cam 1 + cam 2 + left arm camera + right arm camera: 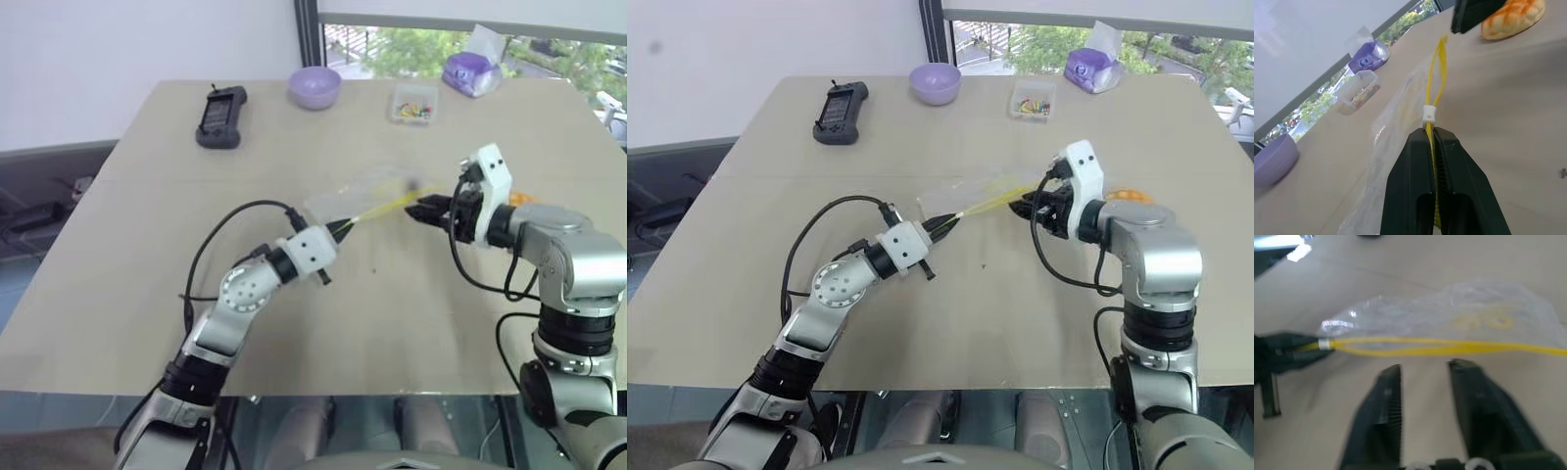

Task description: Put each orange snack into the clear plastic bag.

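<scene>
The left gripper (1436, 142) pinches the bag's (1449, 318) yellow strip, which runs rightward toward the right gripper (1422, 369). Its fingers stand spread just short of the strip, holding nothing. The bun (1511, 17) lies on the tabletop (147, 196) beyond the right arm.

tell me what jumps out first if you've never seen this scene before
The eye goes to the clear plastic bag stretched mid-table between the two arms, its yellow seal strip pinched at one end by the left gripper. The right gripper faces the strip with its fingers apart, not on it. An orange snack lies on the table behind the right arm.
</scene>
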`<state>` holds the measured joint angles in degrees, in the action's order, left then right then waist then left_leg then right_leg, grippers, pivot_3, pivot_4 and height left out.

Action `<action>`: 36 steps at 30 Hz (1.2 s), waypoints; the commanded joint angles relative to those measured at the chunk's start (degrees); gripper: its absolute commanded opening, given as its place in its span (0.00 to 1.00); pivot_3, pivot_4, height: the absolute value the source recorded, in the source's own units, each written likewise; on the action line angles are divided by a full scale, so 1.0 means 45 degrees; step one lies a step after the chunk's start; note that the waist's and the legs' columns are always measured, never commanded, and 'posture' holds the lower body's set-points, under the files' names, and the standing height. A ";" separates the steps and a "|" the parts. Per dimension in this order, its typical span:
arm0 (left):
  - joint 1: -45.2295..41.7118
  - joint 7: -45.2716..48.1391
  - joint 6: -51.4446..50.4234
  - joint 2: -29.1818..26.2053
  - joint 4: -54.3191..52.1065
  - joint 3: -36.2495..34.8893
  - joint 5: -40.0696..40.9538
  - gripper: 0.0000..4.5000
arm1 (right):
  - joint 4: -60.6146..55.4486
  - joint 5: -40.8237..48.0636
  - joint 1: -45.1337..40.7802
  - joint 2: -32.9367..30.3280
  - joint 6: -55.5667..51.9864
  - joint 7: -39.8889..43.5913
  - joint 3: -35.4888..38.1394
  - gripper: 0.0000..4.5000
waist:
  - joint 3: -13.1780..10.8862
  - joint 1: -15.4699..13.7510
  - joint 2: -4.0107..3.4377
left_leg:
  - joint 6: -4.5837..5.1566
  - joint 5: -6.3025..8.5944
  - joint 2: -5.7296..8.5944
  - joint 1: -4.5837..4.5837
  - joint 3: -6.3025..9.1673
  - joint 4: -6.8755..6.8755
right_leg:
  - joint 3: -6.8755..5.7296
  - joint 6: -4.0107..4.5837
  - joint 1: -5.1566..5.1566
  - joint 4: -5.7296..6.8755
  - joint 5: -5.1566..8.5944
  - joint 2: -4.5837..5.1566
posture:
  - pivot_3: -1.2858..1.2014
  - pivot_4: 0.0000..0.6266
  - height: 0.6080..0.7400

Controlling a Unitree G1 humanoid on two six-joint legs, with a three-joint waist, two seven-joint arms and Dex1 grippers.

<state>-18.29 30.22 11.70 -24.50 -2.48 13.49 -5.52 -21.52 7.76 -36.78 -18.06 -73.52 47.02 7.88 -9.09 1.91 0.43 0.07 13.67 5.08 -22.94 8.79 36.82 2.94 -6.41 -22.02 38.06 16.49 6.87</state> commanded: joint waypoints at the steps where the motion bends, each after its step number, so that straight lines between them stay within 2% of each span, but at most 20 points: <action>1: 0.0019 -0.0006 0.0482 0.0004 -0.0042 -0.0199 0.0001 0.00 | -0.0392 0.0797 -0.0220 0.0302 -0.0005 -0.0746 -0.0050 0.01 | 0.0000 0.0012 0.0000 | 0.0000 0.0000 0.0000 -0.0001 -0.0003 0.0000 | 0.0002 0.0000 -0.0004 0.0002 0.0000 0.0000 | 0.52 0.24 1.00; 12: -0.0022 0.0012 0.0328 0.0178 -0.0309 -0.0228 0.0126 0.00 | 0.0330 0.1832 0.0027 0.0607 0.0800 -0.2180 -0.1127 0.01 | 0.0000 0.0061 0.0000 | 0.0000 0.0000 0.0000 -0.0012 -0.0011 0.0000 | 0.0009 0.0000 -0.0027 0.0009 0.0000 -0.0001 | 0.52 0.24 1.00; 21: -0.0031 0.0291 0.0457 0.0237 -0.0431 -0.0147 0.0209 0.00 | 0.1615 0.1765 -0.0276 0.1164 0.1565 -0.3984 -0.1074 0.01 | 0.0000 0.0082 -0.0001 | 0.0000 -0.0001 0.0000 -0.0013 -0.0013 0.0000 | 0.0011 0.0000 -0.0027 0.0014 0.0000 -0.0002 | 0.52 0.24 1.00; 24: -0.0049 0.0376 0.0465 0.0251 -0.0418 -0.0124 0.0214 0.00 | 0.1957 0.1229 -0.0327 0.1100 0.2968 -0.4511 -0.1625 0.01 | 0.0001 0.0096 -0.0002 | -0.0001 -0.0001 0.0000 -0.0012 -0.0016 -0.0001 | 0.0015 0.0000 -0.0030 0.0017 0.0000 -0.0004 | 0.52 0.24 1.00; 27: -0.0215 0.0535 0.0510 0.0347 -0.0335 -0.0014 0.0232 0.00 | 0.2043 -0.0785 0.0261 -0.0856 0.7047 -0.3262 -0.4575 0.01 | 0.0000 0.0094 -0.0003 | -0.0001 -0.0001 0.0003 -0.0013 -0.0024 -0.0001 | 0.0018 -0.0001 -0.0037 0.0015 0.0000 -0.0002 | 0.52 0.24 1.00; 30: -0.0352 0.0731 0.0546 0.0482 -0.0315 0.0083 0.0307 0.00 | 0.3041 -0.2237 0.0509 -0.2019 1.0244 -0.3113 -0.5824 0.01 | 0.0000 0.0094 0.0000 | -0.0001 -0.0001 0.0045 -0.0012 -0.0030 -0.0001 | 0.0014 -0.0002 -0.0038 0.0002 0.0001 -0.0001 | 0.52 0.24 1.00; 33: -0.0444 0.0870 0.0560 0.0559 -0.0305 0.0099 0.0338 0.00 | 0.4049 -0.3122 0.0563 -0.2585 1.2695 -0.3167 -0.6189 0.17 | 0.0000 0.0095 0.0001 | -0.0002 -0.0002 0.0043 -0.0012 -0.0032 0.0002 | 0.0017 -0.0002 -0.0038 0.0010 0.0000 -0.0001 | 0.52 0.24 1.00; 34: -0.0465 0.0911 0.0564 0.0571 -0.0298 0.0090 0.0347 0.00 | 0.4344 -0.3405 0.0585 -0.2770 1.3672 -0.3140 -0.6326 0.25 | -0.0001 0.0097 0.0002 | -0.0002 -0.0002 0.0044 -0.0012 -0.0033 0.0003 | 0.0018 -0.0003 -0.0034 0.0012 0.0000 -0.0001 | 0.52 0.24 1.00; 36: -0.0493 0.0969 0.0569 0.0583 -0.0276 0.0079 0.0368 0.00 | 0.4761 -0.3808 0.0720 -0.3112 1.5183 -0.2842 -0.6635 0.48 | -0.0001 0.0104 0.0002 | -0.0003 -0.0002 0.0043 -0.0012 -0.0035 0.0003 | 0.0020 -0.0003 -0.0030 0.0012 0.0000 -0.0002 | 0.52 0.24 1.00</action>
<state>-19.92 34.24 13.10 -21.95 -1.73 14.01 -4.35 0.14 -7.48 -33.82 -31.48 -12.24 33.40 -21.39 -9.09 2.38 0.44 0.06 13.66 5.27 -22.99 8.63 36.83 3.03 -6.43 -22.16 38.11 16.49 6.85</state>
